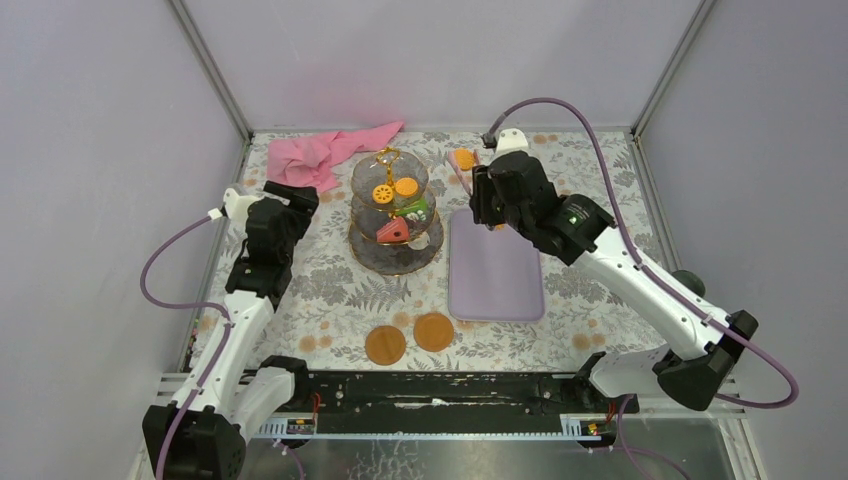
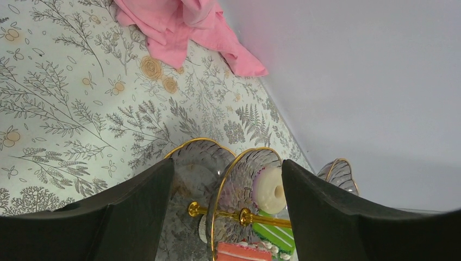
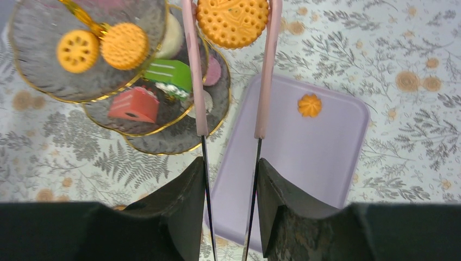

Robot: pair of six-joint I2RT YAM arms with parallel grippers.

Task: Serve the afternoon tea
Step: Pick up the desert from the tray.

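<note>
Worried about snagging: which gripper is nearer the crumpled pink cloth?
Left. The left gripper is just in front of the pink cloth; the right gripper is across the three-tier clear glass stand.

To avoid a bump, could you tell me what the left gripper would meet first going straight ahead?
Probably the glass stand, ahead of the open left gripper, though depth is unclear.

Three-tier clear glass stand [image 3: 38, 73]: glossy, textured plates, shiny gold-edged rims | gold metal stem [image 2: 266, 219]: polished | round orange biscuit [image 3: 232, 20]: matt, dimpled, plastic-looking | pink tongs [image 3: 191, 65]: smooth plastic arms | lilac rectangular tray [image 1: 495, 275]: smooth, matt plastic | crumpled pink cloth [image 2: 174, 27]: soft, matt | floral-printed table cover [image 2: 65, 109]: flat, matt.
</note>
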